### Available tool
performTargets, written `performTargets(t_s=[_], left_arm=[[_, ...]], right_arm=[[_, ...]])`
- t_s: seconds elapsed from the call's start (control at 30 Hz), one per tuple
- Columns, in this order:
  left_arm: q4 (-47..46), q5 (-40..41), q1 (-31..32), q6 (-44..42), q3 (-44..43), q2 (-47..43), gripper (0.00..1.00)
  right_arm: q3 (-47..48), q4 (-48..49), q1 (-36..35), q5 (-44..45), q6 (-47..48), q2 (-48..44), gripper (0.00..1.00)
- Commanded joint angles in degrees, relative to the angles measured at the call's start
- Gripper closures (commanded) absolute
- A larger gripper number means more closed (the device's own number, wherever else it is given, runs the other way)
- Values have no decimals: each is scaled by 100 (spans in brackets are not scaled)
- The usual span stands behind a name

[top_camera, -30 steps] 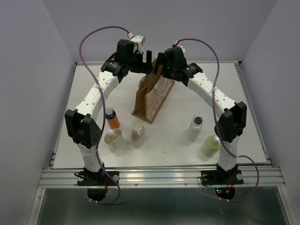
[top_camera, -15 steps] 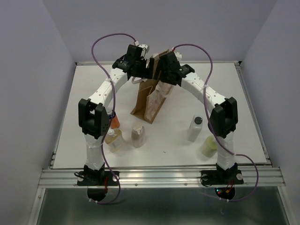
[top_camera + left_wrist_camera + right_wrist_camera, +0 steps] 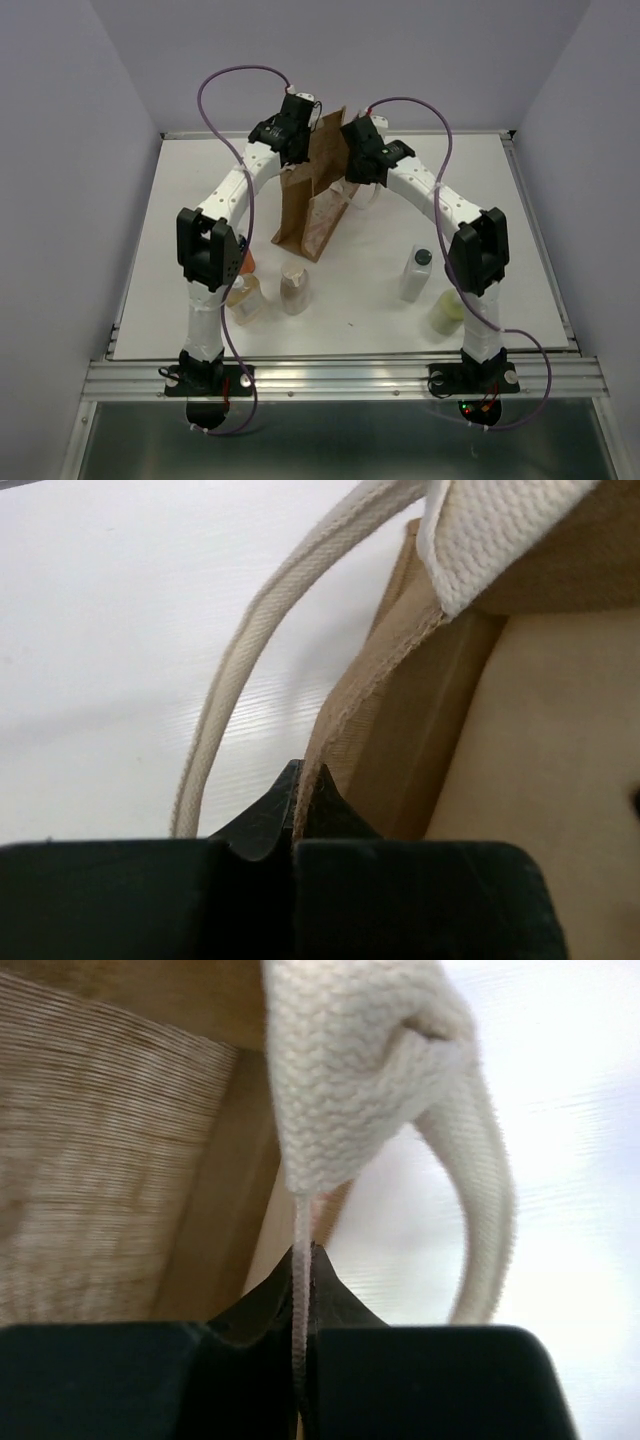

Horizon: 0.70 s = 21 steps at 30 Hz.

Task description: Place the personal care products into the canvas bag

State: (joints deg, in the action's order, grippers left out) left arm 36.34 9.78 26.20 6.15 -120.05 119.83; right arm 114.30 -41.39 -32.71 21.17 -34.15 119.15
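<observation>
Bag (image 3: 312, 205): upright at the far middle of the surface (image 3: 520, 220), its mouth looking narrow.
Left tool (image 3: 297, 780): closed, pinching the bag's left rim beside a pale strap (image 3: 240, 670).
Right tool (image 3: 308, 1260): closed on the bag's right rim.
We count five bottles, all outside the bag:
- Near left: orange bottle (image 3: 245, 263), partly behind the left arm; amber bottle (image 3: 243, 298); beige bottle (image 3: 294, 288).
- Near right: white bottle (image 3: 418, 274); yellow-green bottle (image 3: 449, 311).

We judge the task barely begun: the bag is only being opened, and no bottle is packed yet.
</observation>
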Motion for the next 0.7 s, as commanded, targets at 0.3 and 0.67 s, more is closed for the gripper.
performTargets(t_s=[0.3,0.67], left_arm=[[611,2423,-1616,-272,-607,-732,100],[524,1423,-1917,-527,-634,-979,100]], right_arm=[[-751,-1969,1,2418,928,-1824,99],[-953,-1961,1,1620,840,-2256,99]])
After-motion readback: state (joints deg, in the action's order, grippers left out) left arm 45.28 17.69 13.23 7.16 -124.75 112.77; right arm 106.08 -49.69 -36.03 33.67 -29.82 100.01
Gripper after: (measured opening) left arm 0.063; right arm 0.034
